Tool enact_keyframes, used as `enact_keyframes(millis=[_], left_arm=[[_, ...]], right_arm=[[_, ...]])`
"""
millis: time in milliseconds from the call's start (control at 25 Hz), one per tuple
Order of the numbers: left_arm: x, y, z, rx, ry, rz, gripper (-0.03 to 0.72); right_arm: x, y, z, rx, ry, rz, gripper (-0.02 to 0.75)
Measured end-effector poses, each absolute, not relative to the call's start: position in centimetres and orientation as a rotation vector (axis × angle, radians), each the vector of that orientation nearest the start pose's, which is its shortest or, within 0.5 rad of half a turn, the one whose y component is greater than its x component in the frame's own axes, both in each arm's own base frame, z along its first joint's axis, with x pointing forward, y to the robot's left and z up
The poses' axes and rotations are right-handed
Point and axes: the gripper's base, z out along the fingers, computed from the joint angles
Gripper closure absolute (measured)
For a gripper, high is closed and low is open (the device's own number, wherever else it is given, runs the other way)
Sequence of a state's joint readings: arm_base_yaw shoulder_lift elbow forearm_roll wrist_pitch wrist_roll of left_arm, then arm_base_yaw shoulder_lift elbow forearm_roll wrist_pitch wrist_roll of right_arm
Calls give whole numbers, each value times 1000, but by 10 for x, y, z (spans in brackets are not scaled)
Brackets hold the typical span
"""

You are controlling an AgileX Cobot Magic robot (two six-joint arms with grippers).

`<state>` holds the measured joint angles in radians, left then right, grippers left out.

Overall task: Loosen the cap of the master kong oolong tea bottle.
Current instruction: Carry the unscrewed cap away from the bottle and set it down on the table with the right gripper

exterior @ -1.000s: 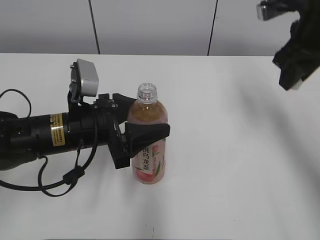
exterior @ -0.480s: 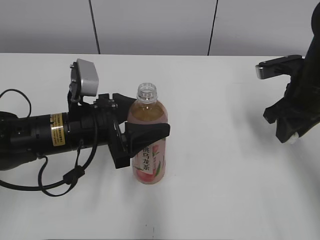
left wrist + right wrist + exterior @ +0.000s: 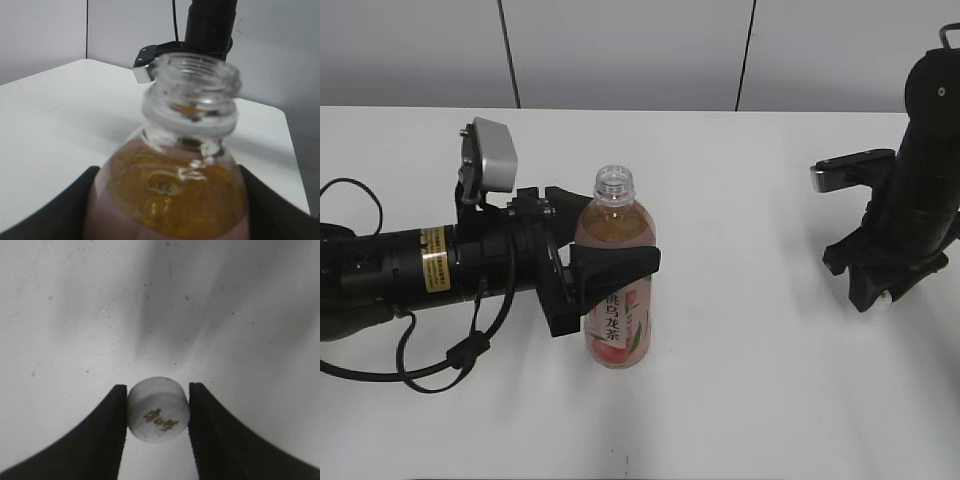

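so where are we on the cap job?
Done: the cap is off; the bottle neck is bare in the left wrist view. In hand: left hand clamps the bottle, right hand pinches the cap low over the table. Left: release the cap.

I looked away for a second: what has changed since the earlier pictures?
The right hand came down from the upper right to just above the table, still shut on the cap. The left hand stays clamped on the uncapped bottle, which hasn't moved.
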<state>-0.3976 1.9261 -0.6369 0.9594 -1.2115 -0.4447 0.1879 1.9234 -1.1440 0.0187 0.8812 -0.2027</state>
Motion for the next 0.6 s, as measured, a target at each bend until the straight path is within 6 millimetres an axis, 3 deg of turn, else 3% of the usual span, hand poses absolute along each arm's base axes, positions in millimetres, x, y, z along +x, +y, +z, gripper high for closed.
enact_keyframes(millis=[80,280,360,520,600], left_arm=[[252,-181,136,984,1535,-1041,225],[252,-181,136,984,1535,-1041,225],[252,-181,136,984,1535,-1041,225],[252,-181,136,984,1535,-1041,225],[252,-181,136,984,1535,-1041,225]], right_arm=[[334,65,136,-593,3102,24,414],[333,65,131,-593,3131,25,213],[330,64,133,-599,3155,23,181],[323,63,158,-538,3158,19,174],[315,61,183,-476,3135,21,174]])
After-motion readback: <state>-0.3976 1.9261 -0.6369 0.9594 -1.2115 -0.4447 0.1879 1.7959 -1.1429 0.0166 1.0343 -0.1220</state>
